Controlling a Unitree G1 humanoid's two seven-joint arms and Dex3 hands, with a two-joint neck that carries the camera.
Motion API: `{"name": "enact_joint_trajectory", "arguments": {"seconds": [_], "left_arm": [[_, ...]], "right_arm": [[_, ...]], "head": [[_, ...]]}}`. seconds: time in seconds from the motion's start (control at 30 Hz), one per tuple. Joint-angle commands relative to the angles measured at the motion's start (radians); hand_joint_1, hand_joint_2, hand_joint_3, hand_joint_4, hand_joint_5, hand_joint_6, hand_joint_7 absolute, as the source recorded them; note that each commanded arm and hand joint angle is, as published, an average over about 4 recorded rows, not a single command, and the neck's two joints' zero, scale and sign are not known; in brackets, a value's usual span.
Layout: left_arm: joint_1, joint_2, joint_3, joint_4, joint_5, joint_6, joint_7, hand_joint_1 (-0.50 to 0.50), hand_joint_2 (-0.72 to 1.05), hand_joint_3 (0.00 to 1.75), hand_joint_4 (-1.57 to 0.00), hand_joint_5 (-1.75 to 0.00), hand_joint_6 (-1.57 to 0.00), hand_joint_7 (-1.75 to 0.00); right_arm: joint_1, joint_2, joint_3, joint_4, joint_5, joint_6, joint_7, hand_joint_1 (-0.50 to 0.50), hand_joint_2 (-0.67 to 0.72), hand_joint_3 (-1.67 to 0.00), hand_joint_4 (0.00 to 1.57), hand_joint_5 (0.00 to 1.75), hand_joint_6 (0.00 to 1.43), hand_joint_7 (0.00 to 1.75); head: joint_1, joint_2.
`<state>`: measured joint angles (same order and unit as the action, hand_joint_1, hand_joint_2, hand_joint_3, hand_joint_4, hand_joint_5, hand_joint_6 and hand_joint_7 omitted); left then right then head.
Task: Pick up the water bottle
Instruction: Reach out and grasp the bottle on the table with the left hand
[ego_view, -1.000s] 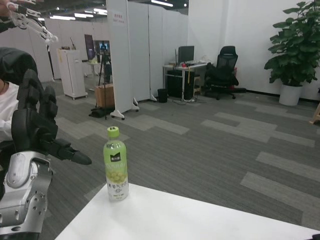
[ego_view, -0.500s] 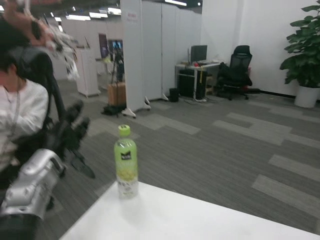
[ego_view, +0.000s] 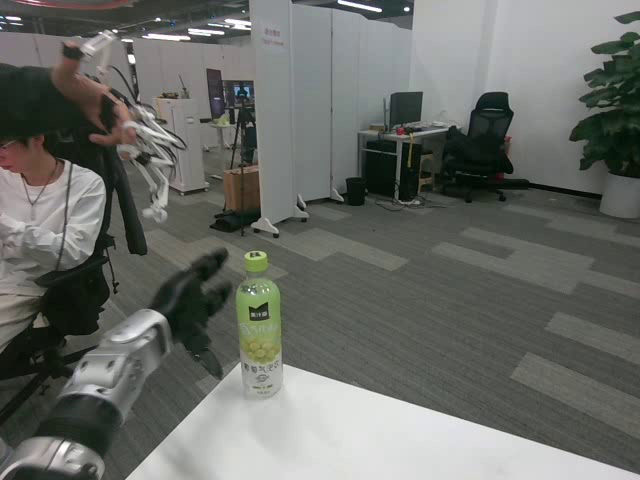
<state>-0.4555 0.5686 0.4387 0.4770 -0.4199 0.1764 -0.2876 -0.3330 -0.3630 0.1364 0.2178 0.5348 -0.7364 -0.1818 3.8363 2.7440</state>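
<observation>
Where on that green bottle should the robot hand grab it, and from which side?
Probably around the middle of the water bottle, at its labelled body, coming in level from the bottle's left, where the left robot hand is open just beside it, not touching. The bottle stands upright near the table corner; its body is round and straight, wider than the small cap, so fingers can wrap it.

Bottle label (ego_view: 262, 372) print too small; table (ego_view: 420, 440) cut by bottom edge

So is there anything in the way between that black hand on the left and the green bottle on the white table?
Nothing visible. The left hand, fingers spread, sits just left of the green plastic water bottle, with only open air between them.
</observation>
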Motion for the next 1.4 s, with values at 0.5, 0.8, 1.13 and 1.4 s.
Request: {"name": "enact_joint_trajectory", "arguments": {"seconds": [0.5,0.8,1.13,1.4], "left_arm": [[-0.210,0.079,-0.184,0.450,-0.016,-0.110,-0.012,-0.48,-0.68,0.09,0.00,0.00,0.00,0.00],[-0.247,0.077,-0.235,0.472,-0.060,-0.115,-0.008,-0.48,-0.72,0.09,0.00,0.00,0.00,0.00],[-0.302,0.066,-0.308,0.552,-0.085,-0.133,0.012,-0.48,-0.72,0.09,0.00,0.00,0.00,0.00],[-0.318,0.063,-0.368,0.565,-0.099,-0.130,0.015,-0.48,-0.64,0.09,0.00,0.00,0.00,0.00]], "right_arm": [[-0.025,-0.004,0.018,0.023,0.009,-0.006,0.001,-0.46,0.72,0.00,0.00,0.00,0.00,0.00],[-0.037,-0.004,0.036,0.036,0.012,-0.006,0.001,-0.46,0.72,0.00,0.00,0.00,0.00,0.00],[-0.036,0.000,0.038,0.041,0.013,-0.006,0.001,-0.46,0.72,0.00,0.00,0.00,0.00,0.00],[-0.041,0.003,0.042,0.050,0.014,-0.006,0.001,-0.46,0.72,0.00,0.00,0.00,0.00,0.00]], "head": [[0.004,-0.003],[0.025,0.011],[0.011,-0.004],[0.012,-0.010]]}}
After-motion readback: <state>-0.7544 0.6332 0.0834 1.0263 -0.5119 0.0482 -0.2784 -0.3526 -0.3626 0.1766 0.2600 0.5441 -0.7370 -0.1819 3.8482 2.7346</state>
